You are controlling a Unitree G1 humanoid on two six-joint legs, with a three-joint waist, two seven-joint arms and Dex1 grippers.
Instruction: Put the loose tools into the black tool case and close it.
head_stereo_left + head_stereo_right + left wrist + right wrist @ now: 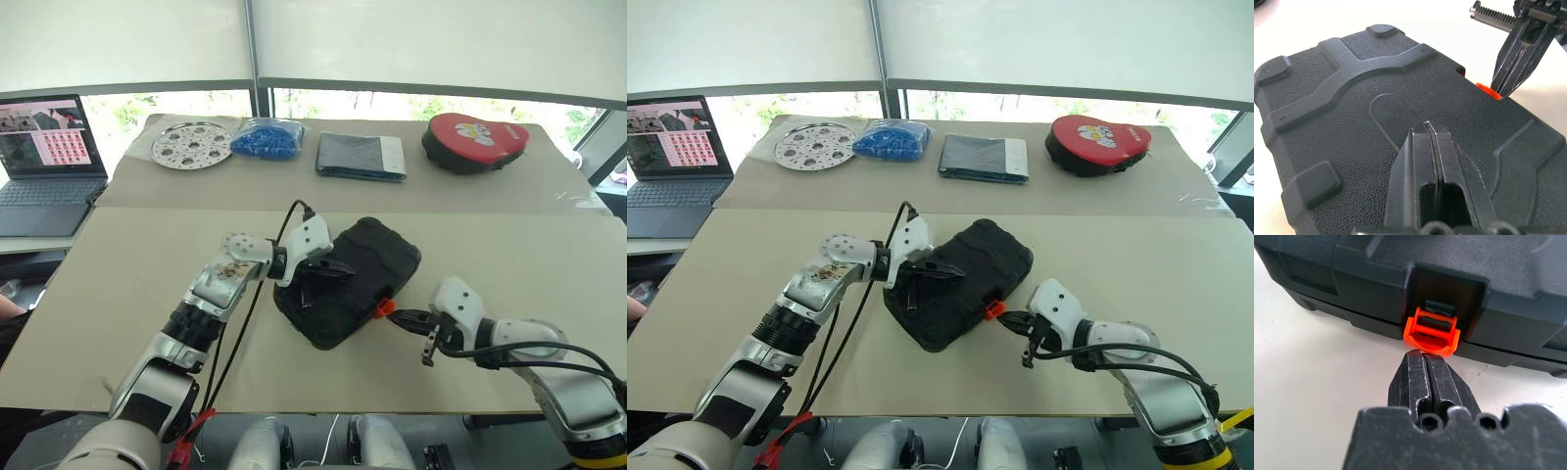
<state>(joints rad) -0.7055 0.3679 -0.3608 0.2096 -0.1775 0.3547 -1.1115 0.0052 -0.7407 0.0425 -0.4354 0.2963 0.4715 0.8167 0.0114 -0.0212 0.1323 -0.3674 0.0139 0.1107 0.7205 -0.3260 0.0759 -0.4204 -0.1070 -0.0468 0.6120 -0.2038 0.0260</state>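
From my head views I get bright, even daylight coming through the windows [392, 103] along the top of the frame, softened by the pale blinds [421, 39] above them. The window strip is overexposed, its greenery washed out. The table [118, 274] is evenly lit, with only soft, short shadows under the black tool case [367, 264] in the middle. Both head views are sharp, with slight bowing of straight lines near the edges. In the left wrist view the upper left background blows out to white, and the nearest fingers [1420, 166] at the bottom blur. In the right wrist view the orange latch [1431, 331] is crisp, while the case edges at the upper corners soften.
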